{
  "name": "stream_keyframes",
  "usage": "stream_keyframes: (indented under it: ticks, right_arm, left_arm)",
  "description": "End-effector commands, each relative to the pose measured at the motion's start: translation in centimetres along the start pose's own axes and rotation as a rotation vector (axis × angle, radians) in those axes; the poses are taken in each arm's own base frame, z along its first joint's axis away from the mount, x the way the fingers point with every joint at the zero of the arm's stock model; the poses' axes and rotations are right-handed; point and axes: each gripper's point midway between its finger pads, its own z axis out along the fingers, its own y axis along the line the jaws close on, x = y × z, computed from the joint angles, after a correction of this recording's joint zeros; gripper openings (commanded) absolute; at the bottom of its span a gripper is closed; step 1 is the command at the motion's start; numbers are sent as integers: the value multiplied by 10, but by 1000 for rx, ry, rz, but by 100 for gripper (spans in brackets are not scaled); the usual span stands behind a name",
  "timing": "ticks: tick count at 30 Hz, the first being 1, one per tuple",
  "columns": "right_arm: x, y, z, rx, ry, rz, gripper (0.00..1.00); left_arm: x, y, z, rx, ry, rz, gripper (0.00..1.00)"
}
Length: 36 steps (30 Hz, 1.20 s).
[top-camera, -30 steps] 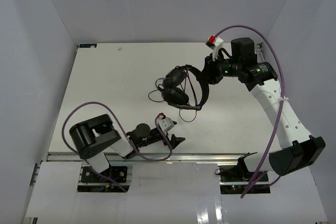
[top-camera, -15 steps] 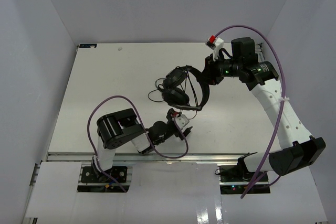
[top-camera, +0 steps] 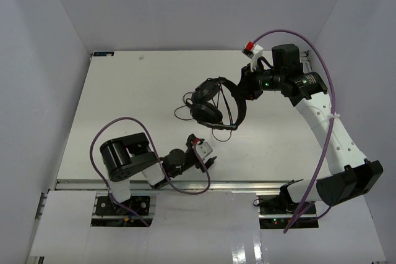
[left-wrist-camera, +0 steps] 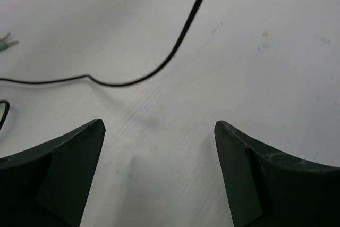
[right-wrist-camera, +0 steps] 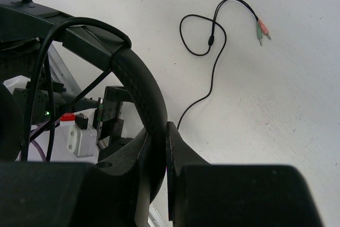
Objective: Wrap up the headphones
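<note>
Two jobs were split between your arms. Your left gripper stood wide open and empty, low over the table, with the cord lying loose just ahead of its tips. Your right gripper was clamped on the headband, holding the headphones over the middle of the table. To do this step well, you needed to centre the cord between the left jaws before closing, and to hold the right arm steady.

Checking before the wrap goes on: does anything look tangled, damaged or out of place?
Nothing looks damaged. The cord trails loose over the table, crossing itself in one small loop near its plugs. The right claw is shut on the headband; the left claw is open low over the table, just short of the cord.
</note>
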Motion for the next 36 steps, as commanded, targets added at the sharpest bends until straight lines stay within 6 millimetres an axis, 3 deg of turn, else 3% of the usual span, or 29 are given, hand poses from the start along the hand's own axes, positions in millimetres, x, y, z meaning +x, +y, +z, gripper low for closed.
stream_keyframes:
  ticks: [1,7,9,15,17,19,23,28,33,36]
  right_arm:
    - [-26,12,-9,-33,-79,-22,8]
    - [-24,13,-10,-32,-78,-24,8]
    - [-24,13,-9,-34,-77,-22,8]
    - [-26,13,-12,-35,-86,-22,8]
    - [-25,13,-12,-38,-84,-19,8]
    - [-25,14,-12,-43,-85,-18,8]
    - [-26,17,-15,-51,-91,-20,8]
    - [-26,19,-18,-54,-98,-23,8]
    - [-25,18,-19,-56,-98,-20,8]
    - [-24,21,-20,-72,-101,-25,8]
  left_arm:
    - [-145,22,21,-110,-554,-54,95]
    - [-155,25,47,-146,-590,-35,93]
    - [-154,26,53,-160,-586,-36,86]
    - [-143,36,62,-200,-570,-99,46]
    - [-136,48,63,-244,-558,-159,26]
    - [-133,58,63,-260,-559,-218,19]
    - [-127,76,63,-246,-574,-368,17]
    - [-131,80,59,-152,-590,-450,16]
    - [-137,70,53,-8,-591,-463,16]
    - [-132,78,50,32,-580,-491,15]
